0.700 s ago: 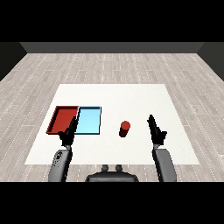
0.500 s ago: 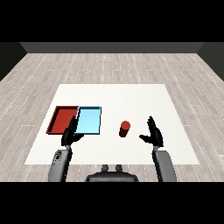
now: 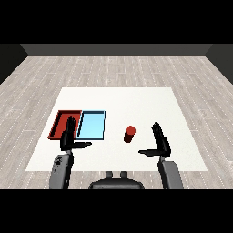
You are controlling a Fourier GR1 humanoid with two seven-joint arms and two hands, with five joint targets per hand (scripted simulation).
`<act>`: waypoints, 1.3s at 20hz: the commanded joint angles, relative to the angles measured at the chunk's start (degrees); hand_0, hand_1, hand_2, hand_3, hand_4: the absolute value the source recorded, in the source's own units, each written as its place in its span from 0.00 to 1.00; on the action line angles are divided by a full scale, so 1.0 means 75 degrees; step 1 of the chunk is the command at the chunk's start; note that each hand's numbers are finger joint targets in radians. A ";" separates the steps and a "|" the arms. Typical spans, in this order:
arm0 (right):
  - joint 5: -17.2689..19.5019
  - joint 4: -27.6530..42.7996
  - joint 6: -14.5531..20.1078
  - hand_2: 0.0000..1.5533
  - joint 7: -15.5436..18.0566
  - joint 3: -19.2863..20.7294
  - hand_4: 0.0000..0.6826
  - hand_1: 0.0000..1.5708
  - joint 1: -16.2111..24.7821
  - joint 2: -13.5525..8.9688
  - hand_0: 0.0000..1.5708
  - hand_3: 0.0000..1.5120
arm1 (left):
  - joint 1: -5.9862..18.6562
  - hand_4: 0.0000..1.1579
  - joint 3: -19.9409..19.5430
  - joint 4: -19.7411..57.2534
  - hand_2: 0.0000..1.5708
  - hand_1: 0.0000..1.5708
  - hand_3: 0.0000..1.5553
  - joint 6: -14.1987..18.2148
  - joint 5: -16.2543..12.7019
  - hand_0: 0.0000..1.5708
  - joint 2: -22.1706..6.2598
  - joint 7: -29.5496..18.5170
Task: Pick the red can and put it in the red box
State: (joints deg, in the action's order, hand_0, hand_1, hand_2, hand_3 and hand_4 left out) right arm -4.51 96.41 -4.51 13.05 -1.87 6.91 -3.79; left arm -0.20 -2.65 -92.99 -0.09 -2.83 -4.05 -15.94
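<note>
Red can (image 3: pixel 129 134) upright on the white table (image 3: pixel 136 102), held by neither hand.

The can is seen right of the light blue tray (image 3: pixel 91 125), apart from it; the red tray (image 3: pixel 60 124) is set against that tray's left side. The right hand (image 3: pixel 159 142) is held near the can's right, fingers straight, thumb spread toward it. The left hand (image 3: pixel 69 135) is raised over the trays' near edge, fingers straight.

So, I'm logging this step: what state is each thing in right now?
Red can: upright on the table, untouched.
Red tray: holds nothing.
Light blue tray: holds nothing.
Left hand: open, holds nothing.
Right hand: open, right of the can, apart from it.
</note>
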 commanded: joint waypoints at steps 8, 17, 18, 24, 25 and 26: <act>0.0042 -0.0315 -0.0210 0.00 0.0682 0.0132 0.00 0.00 0.0049 0.0128 0.00 0.00 | -0.0070 0.00 0.0117 0.0161 0.00 0.00 0.00 0.0059 0.0220 0.00 0.0287 -0.0877; -0.0161 -0.1294 -0.0349 0.00 0.0891 0.0505 0.00 0.00 -0.0551 0.0115 0.00 0.00 | -0.0263 0.00 0.0062 -0.0114 0.00 0.00 0.00 0.0009 0.0200 0.00 0.0189 -0.0625; -0.0158 -0.1218 -0.0223 0.00 0.0650 0.0542 0.00 0.00 -0.0873 0.0130 0.00 0.00 | 0.0118 0.00 0.0067 0.0228 0.00 0.00 0.00 -0.0021 0.0219 0.00 0.0199 -0.0728; -0.0142 -0.1265 0.0045 0.00 0.0345 0.0127 0.00 0.00 -0.1049 0.0489 0.00 0.00 | 0.0175 0.00 -0.0105 0.0120 0.00 0.00 0.00 -0.0038 -0.0043 0.00 0.0208 -0.0556; -0.0165 -0.1685 -0.0254 0.00 0.0612 0.0226 0.00 0.00 -0.0976 0.0435 0.00 0.00 | 0.0003 0.00 0.0019 0.0112 0.00 0.00 0.00 -0.0020 0.0123 0.00 0.0224 -0.0614; -0.0244 -0.1241 -0.0347 0.00 0.0737 0.0260 0.00 0.00 -0.0657 0.0356 0.00 0.00 | -0.0256 0.00 -0.0055 0.0219 0.00 0.00 0.00 -0.0162 0.0098 0.00 0.0170 -0.0981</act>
State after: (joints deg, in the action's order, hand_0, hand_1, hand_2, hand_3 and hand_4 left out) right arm -5.75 87.94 -6.41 17.41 0.14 1.84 -1.47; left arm -0.10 -2.98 -91.33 -0.51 -2.08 -2.62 -21.52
